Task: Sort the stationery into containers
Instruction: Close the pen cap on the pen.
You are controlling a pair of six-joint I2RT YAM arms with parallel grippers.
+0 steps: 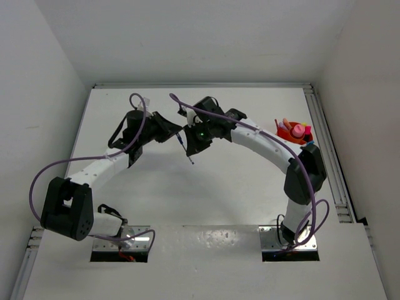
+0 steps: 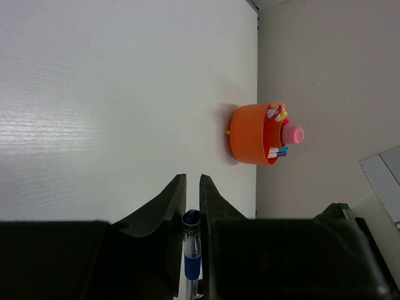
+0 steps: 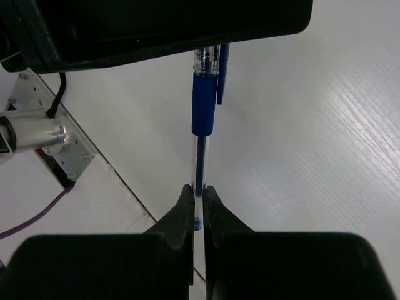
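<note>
A thin blue pen [image 1: 185, 150] hangs above the table's middle, held between both grippers. My left gripper [image 2: 192, 178] is shut on the pen's cap end [image 2: 191, 247]. My right gripper [image 3: 199, 187] is shut on the clear barrel near the pen's other end [image 3: 203, 112]. In the top view the left gripper [image 1: 174, 134] and the right gripper [image 1: 190, 149] meet nose to nose. The orange bowl [image 1: 289, 134] stands at the far right by the wall. It holds several markers and pens and the pink-capped bottle [image 2: 294, 134]. The bowl also shows in the left wrist view [image 2: 249, 134].
A metal rail [image 1: 328, 150] runs along the table's right edge beside the bowl. Purple cables loop over both arms. The arm bases sit on metal plates [image 1: 122, 244] at the near edge. The white walls stand close on the left, right and back.
</note>
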